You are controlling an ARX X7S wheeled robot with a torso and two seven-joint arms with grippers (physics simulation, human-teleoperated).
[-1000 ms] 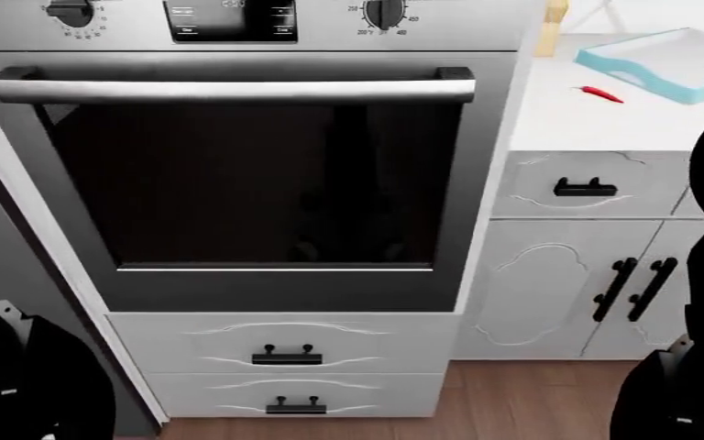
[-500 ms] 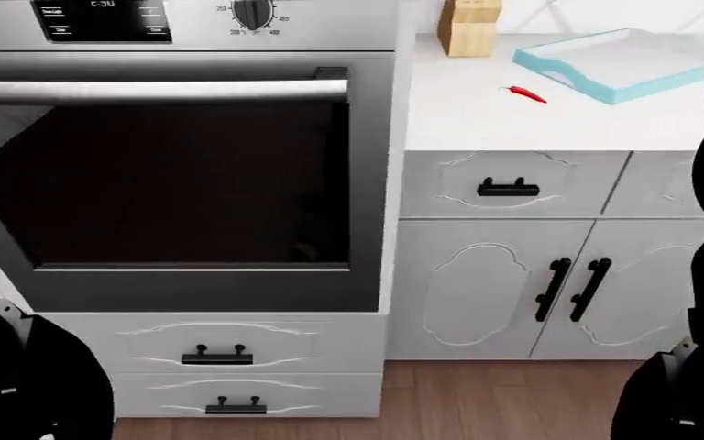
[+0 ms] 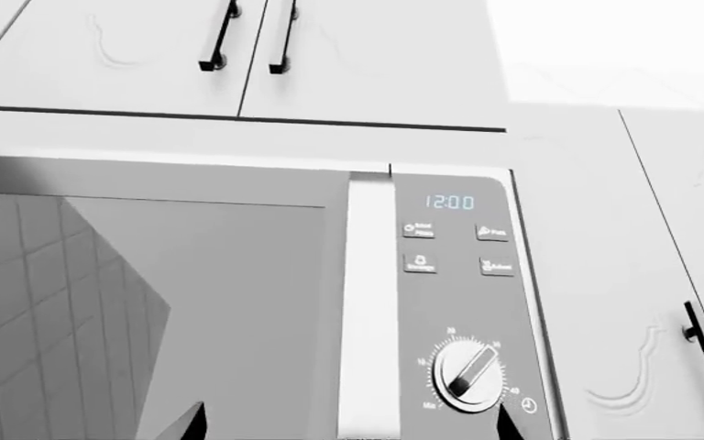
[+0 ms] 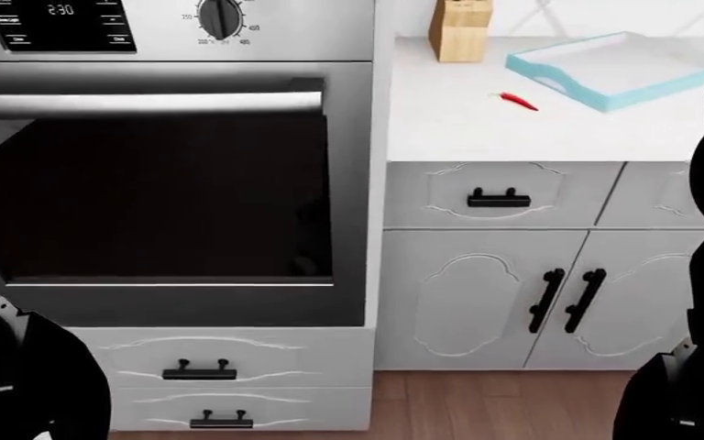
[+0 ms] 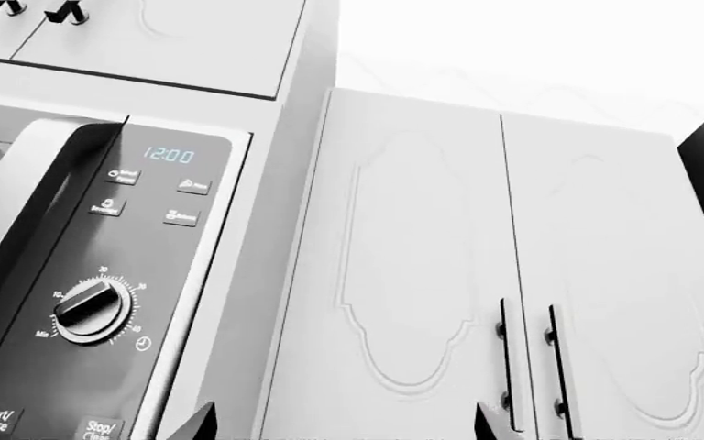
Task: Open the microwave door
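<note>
Two dark fingertips (image 3: 187, 423) of the left gripper (image 3: 346, 426) poke in at the edge of the left wrist view, set well apart with nothing between them, so its jaws stand open and empty, pointed at the microwave (image 3: 254, 302) without touching it. Between those tips runs the pale vertical door handle (image 3: 368, 312), with the reflective door window (image 3: 144, 312) on one side and the control panel (image 3: 465, 293) on the other, where a clock display (image 3: 449, 202) reads 12:00 over four buttons and a round dial (image 3: 471, 373). The microwave door looks closed, flush with the panel. White upper cabinets (image 3: 242, 55) with black bar handles sit above it. The right gripper (image 5: 346, 423) shows likewise only as two dark tips wide apart in the right wrist view, jaws open and holding nothing, aimed at a tall white cabinet door pair (image 5: 499, 275) just beside the microwave's panel. The head view looks lower down and does not show the microwave: a steel wall oven (image 4: 169, 174) with a long bar handle (image 4: 144, 103) and a dark glass window fills its left, white drawers (image 4: 205, 367) beneath it. To the right, a white tabletop (image 4: 499, 124) carries a wooden knife block (image 4: 462, 29), a small red chili pepper (image 4: 517, 101) and a light blue tray (image 4: 615, 66), over a drawer and double cabinet doors (image 4: 511, 298). Both arms appear there only as black shapes at the edges.
</note>
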